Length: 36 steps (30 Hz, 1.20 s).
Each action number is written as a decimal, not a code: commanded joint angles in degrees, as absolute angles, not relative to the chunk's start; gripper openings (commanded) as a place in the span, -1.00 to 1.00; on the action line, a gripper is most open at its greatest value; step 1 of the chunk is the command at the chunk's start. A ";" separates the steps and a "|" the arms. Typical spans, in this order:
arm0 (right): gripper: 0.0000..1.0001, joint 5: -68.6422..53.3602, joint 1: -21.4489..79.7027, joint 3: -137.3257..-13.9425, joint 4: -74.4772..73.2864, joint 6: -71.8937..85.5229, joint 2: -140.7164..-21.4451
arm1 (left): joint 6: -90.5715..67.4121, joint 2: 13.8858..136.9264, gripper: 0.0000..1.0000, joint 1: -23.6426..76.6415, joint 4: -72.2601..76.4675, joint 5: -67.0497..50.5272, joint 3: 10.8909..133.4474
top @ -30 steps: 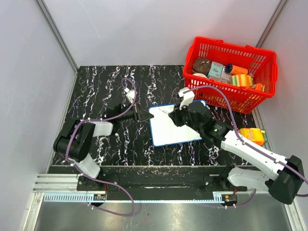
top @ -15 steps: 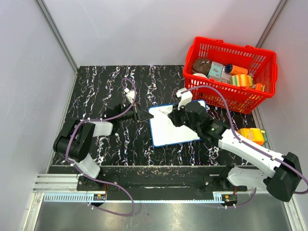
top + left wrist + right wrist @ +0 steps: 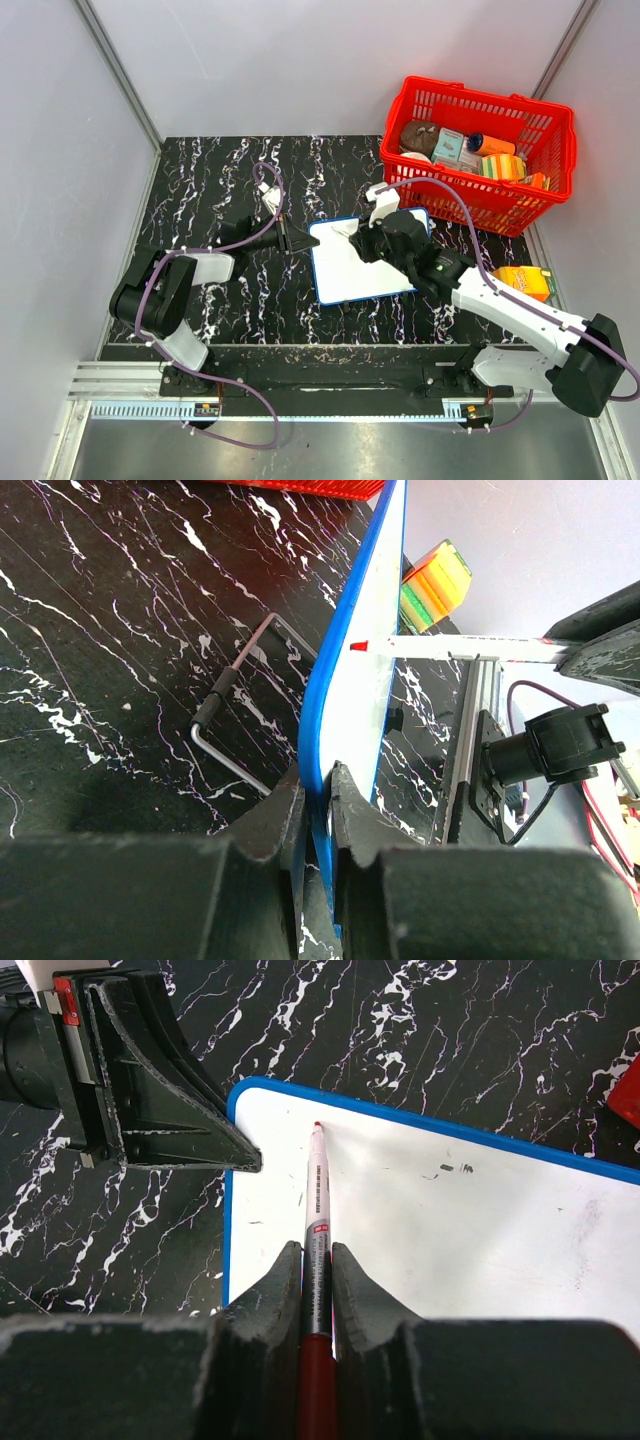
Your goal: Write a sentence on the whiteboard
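The whiteboard [image 3: 355, 268] stands tilted on the black marble table, white with a thin blue frame. My left gripper [image 3: 298, 241] is shut on its left edge; in the left wrist view the jaws [image 3: 318, 775] pinch the blue frame [image 3: 318, 710]. My right gripper [image 3: 372, 238] is shut on a red marker [image 3: 316, 1210], cap off. The marker's red tip [image 3: 317, 1125] points at the board's top left corner [image 3: 450, 1230]. I cannot tell whether it touches. No red sentence shows on the board, only a few small dark specks [image 3: 452, 1169].
A red basket [image 3: 480, 200] with several packets stands at the back right, close behind the board. A yellow and orange block [image 3: 525, 283] lies right of the right arm. A bent metal stand leg is behind the board.
My right gripper with the marker has shifted slightly left over the board, toward its top left corner. The left gripper and the board have not moved.
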<state>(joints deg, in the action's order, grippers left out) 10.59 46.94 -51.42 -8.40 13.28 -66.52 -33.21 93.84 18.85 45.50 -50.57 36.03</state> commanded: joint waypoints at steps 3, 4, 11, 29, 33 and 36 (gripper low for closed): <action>-1.00 11.43 47.55 -51.15 -5.98 13.89 -66.36 | -27.07 92.46 -1.00 19.34 45.00 -47.81 37.53; -1.00 11.16 47.55 -50.72 -5.98 13.97 -66.18 | -26.98 92.37 -1.00 19.42 44.74 -47.73 37.53; -1.00 10.55 47.55 -49.75 -6.68 14.24 -65.30 | -26.63 92.20 -1.00 19.42 44.21 -47.72 37.71; -1.00 7.30 47.90 -47.81 -8.44 14.68 -63.02 | -25.58 91.76 -1.00 19.60 42.80 -47.28 37.79; -1.00 6.86 48.16 -47.55 -9.05 14.85 -62.84 | -25.14 91.67 -1.00 19.60 42.45 -47.11 37.79; -1.00 6.77 48.25 -47.20 -9.40 14.94 -62.40 | -25.05 91.41 -1.00 19.60 42.28 -46.93 37.79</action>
